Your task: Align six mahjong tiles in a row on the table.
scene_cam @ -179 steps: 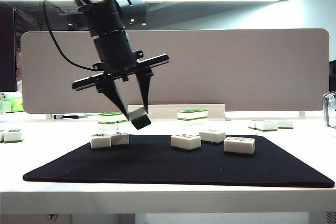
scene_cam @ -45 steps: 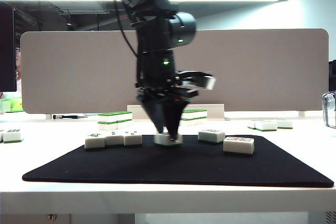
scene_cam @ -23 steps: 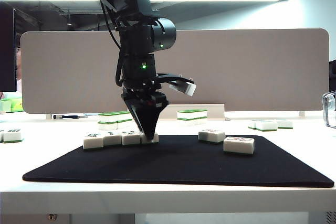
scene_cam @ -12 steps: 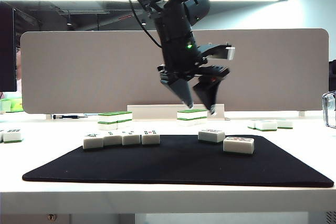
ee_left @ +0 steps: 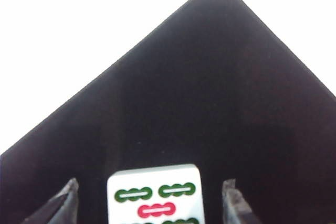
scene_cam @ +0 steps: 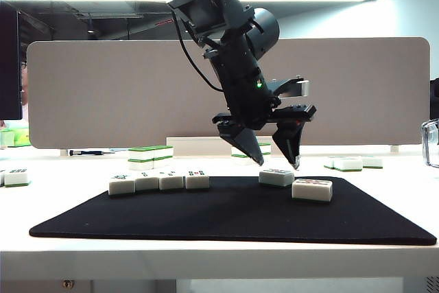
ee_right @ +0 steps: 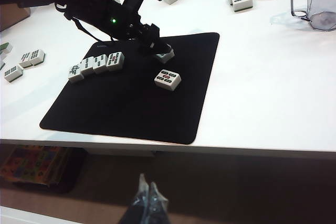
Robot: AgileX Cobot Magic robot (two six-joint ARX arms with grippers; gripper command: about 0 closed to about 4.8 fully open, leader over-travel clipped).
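Left gripper [scene_cam: 277, 163] spread above a mahjong tile [scene_cam: 276, 177]

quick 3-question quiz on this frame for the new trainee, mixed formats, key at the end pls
1. True or false: the left hand is carrying a tile.
2. How many tiles form the row on the black mat?
3. The right hand is: A) over the mat, B) low, off the near table edge, C) gripping the clear jug.

Key
1. False: its fingers stand apart and empty, over a loose tile.
2. Four, with two loose tiles to their right: that one and another.
3. B, with its fingers together.
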